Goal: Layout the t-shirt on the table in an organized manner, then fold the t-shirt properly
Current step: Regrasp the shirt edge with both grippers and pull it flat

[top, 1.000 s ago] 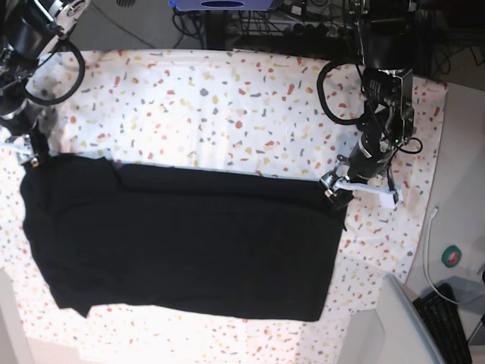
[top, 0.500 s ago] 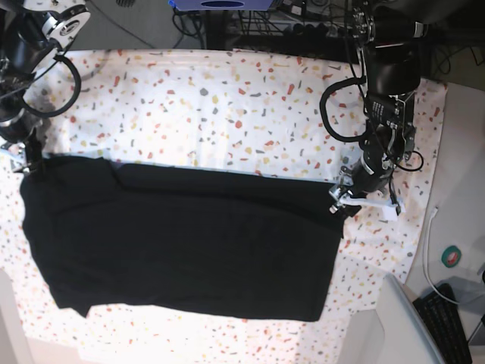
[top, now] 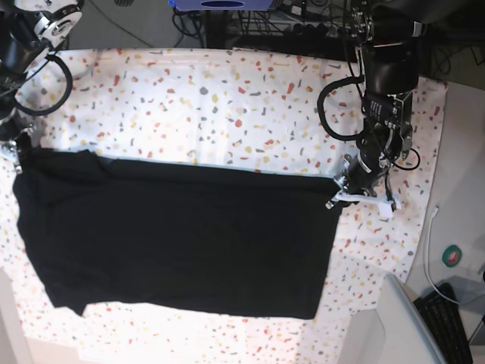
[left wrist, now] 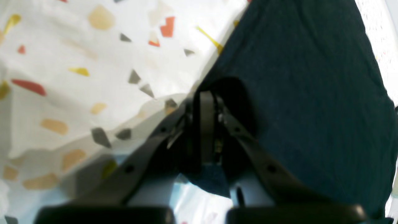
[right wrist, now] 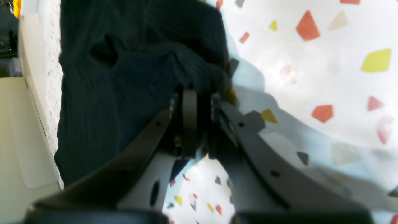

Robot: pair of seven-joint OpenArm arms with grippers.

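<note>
- T-shirt (top: 182, 243): black, spread flat on worktop (top: 227, 106); top edge taut between both jaws
- Left gripper (left wrist: 203, 102), right gripper (right wrist: 191, 93): jaws clamped on opposite upper corners
- Step: laying out, judged nearly done
- Next: lower corners, release, begin fold

Bright overhead light, washed-out glare on table (top: 227, 98), wrist views blurred (close range), soft shadows.

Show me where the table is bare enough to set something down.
The widest bare stretch of table lies beyond the t-shirt, between both arms. A narrower strip runs beside the left gripper. The near side is crowded: shirt nearly reaches the edge, its lower corners lying free.
</note>
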